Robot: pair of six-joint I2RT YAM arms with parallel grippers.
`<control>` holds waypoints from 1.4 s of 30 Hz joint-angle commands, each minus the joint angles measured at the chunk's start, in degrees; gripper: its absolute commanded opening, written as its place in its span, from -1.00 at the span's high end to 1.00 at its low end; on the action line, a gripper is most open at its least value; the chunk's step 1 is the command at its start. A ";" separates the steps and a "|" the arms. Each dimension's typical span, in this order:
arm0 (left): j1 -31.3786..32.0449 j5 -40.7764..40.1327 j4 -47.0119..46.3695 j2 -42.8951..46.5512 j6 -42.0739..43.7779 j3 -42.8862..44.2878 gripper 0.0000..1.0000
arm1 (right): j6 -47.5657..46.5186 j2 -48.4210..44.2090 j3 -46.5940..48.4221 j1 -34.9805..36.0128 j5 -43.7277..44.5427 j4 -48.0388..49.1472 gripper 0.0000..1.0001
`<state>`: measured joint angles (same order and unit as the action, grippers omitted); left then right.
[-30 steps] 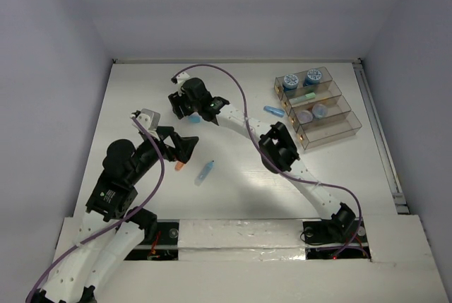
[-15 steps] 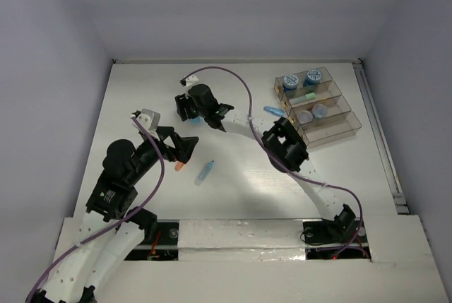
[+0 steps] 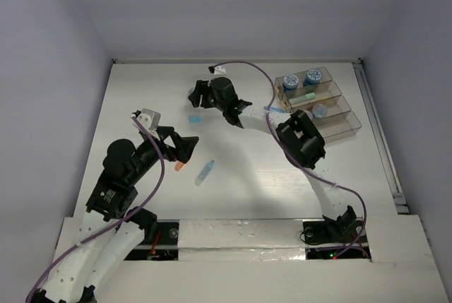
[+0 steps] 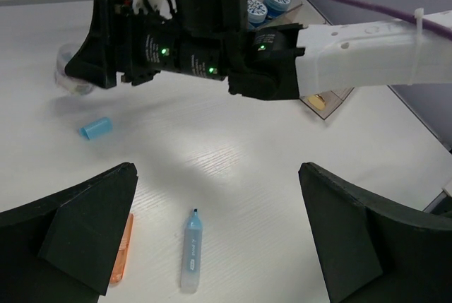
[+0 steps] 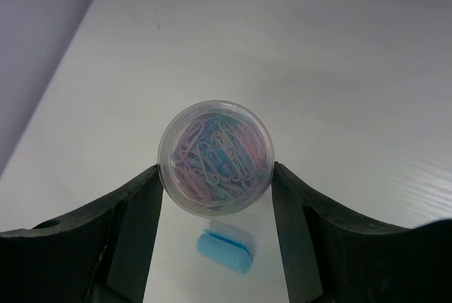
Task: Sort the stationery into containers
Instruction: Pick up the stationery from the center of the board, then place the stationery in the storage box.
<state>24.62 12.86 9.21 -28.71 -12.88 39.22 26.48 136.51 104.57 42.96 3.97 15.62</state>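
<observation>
My right gripper (image 5: pixel 215 174) is shut on a small clear jar (image 5: pixel 215 156) full of coloured paper clips, held above the table at the far middle (image 3: pixel 198 97). Beneath it lies a light-blue cap (image 5: pixel 224 248). My left gripper (image 4: pixel 219 239) hangs open over a light-blue marker (image 4: pixel 191 260) and an orange stick (image 4: pixel 121 250), touching neither. The containers (image 3: pixel 351 123) stand at the far right. The farthest bin holds two blue rolls (image 3: pixel 290 81), the bin after it a green stick (image 3: pixel 305 96), the third two jars (image 3: pixel 319 111). A light-blue stick (image 3: pixel 272 109) lies beside the rack.
The right arm's forearm (image 3: pixel 300 144) reaches across the table's middle, close to the rack's left side. White walls close off the back and both sides. A metal rail (image 3: pixel 381 140) runs along the table's right edge.
The right gripper has carried the jar to the right and slightly farther away, fully uncovering the light-blue cap. The left arm has not moved.
</observation>
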 commanded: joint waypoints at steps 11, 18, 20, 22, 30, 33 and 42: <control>-0.36 1.11 -2.01 -0.12 0.23 0.59 -0.98 | 5.60 -28.38 -26.57 -9.01 4.02 15.08 0.02; 0.16 2.34 -2.09 0.49 0.14 0.15 -0.98 | 4.64 -50.26 -48.31 -22.19 7.27 10.76 0.03; 0.69 2.34 -2.18 0.76 0.14 0.15 -0.98 | 2.28 -56.66 -51.12 -25.10 9.39 6.74 0.04; 0.69 2.34 -2.18 1.02 0.23 0.07 -0.98 | 1.47 -60.20 -54.47 -29.57 10.62 4.17 0.04; 3.76 0.06 -1.48 3.66 -0.65 -0.37 -0.98 | -0.20 -66.46 -58.26 -41.02 16.69 -5.24 0.05; 4.29 -0.64 -1.30 4.80 -0.91 -0.55 -0.98 | 0.41 -64.44 -57.64 -44.87 14.41 -6.04 0.04; 5.88 -1.61 -1.04 5.86 -1.09 -0.46 -0.98 | 0.50 -55.30 -53.69 -49.11 9.66 -6.83 0.04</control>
<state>30.00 11.92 9.72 -23.42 -13.41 38.98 27.64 80.12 47.40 -5.67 15.22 7.22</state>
